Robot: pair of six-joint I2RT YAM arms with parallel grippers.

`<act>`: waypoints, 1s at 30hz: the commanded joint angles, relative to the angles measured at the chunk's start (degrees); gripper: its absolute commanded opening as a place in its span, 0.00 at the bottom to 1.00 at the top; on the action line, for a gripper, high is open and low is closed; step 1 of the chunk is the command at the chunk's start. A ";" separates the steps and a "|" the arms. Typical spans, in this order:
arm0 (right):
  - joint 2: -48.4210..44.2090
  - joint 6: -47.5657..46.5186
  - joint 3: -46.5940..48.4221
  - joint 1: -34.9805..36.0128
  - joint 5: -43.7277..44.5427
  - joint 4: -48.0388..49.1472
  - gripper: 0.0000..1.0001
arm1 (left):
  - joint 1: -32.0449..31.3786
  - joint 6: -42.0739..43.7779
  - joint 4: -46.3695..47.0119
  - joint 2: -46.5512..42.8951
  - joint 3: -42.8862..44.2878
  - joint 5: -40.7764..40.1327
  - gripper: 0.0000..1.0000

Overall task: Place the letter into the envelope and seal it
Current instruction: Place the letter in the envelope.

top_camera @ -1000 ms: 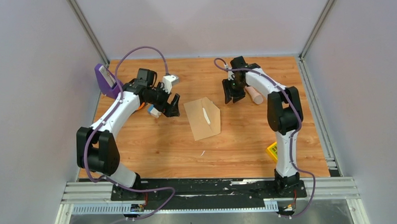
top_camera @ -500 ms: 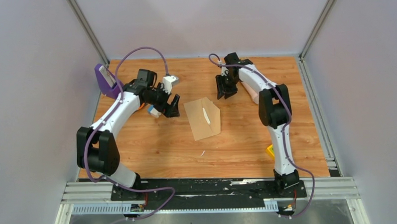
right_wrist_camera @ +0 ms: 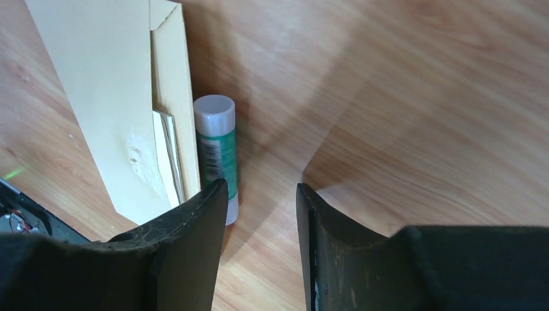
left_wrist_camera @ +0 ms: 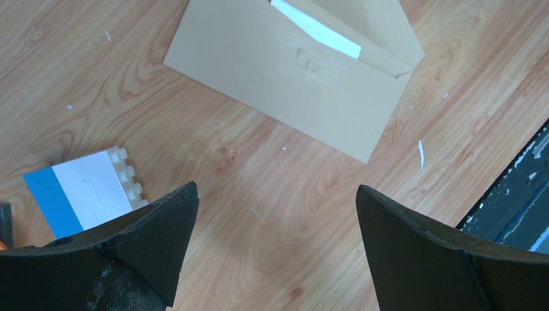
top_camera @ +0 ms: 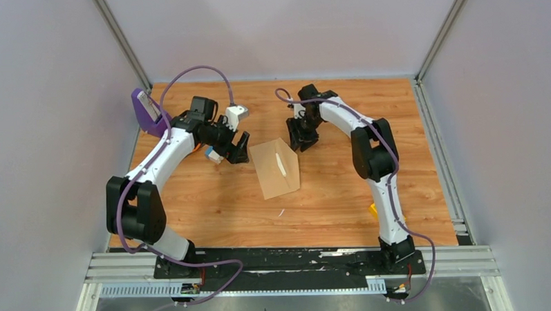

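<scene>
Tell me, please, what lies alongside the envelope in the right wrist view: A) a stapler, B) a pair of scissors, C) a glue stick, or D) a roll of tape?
C: a glue stick with a green label and white cap lies beside the edge of the envelope, just ahead of the open right gripper.

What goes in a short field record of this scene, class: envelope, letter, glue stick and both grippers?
envelope: flat on the wooden table, between the two grippers
letter: only a white strip shows at the envelope's opening
glue stick: capped, lying beside the envelope's edge
left gripper: open, empty, near a blue and white toy brick
right gripper: open, empty, next to the glue stick
</scene>
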 commanded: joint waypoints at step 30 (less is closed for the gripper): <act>-5.91 -1.63 0.35 6.66 -6.43 -1.58 0.53 | -0.04 1.81 1.40 -1.15 -0.58 0.11 1.00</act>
